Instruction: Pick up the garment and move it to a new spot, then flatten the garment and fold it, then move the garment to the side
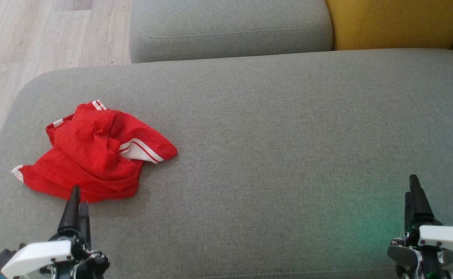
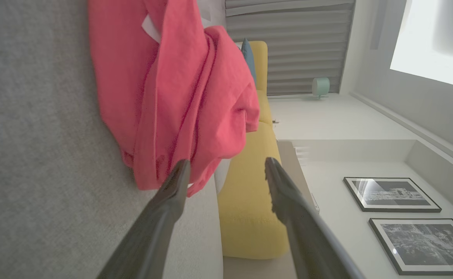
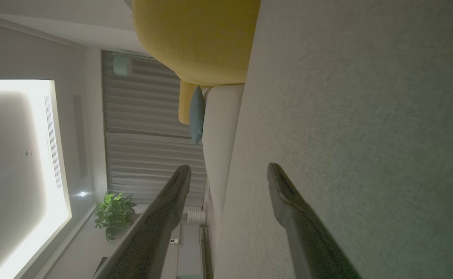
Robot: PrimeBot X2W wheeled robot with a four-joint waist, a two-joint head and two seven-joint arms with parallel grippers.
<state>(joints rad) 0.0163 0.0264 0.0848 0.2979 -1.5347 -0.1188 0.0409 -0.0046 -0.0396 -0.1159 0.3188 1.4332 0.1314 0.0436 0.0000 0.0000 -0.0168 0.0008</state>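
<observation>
A crumpled red garment [image 1: 94, 153] with white stripes lies on the left part of the grey sofa seat [image 1: 273, 128]. My left gripper [image 1: 77, 199] stands open just before the garment's near edge, its fingertips overlapping the cloth's rim in the head view. In the left wrist view the garment [image 2: 172, 93] bunches right ahead of the open left gripper [image 2: 226, 170], one finger [image 2: 172, 193] at its edge, nothing held. My right gripper [image 1: 413, 190] is open over bare seat at the lower right, far from the garment; the right wrist view shows the right gripper [image 3: 228, 172] with spread fingers and nothing between them.
A second grey cushion [image 1: 230, 27] lies behind the seat, with a yellow cushion [image 1: 397, 23] at the back right. Wooden floor [image 1: 36, 38] lies to the left beyond the seat's rounded edge. Wide bare seat stretches between the garment and the right gripper.
</observation>
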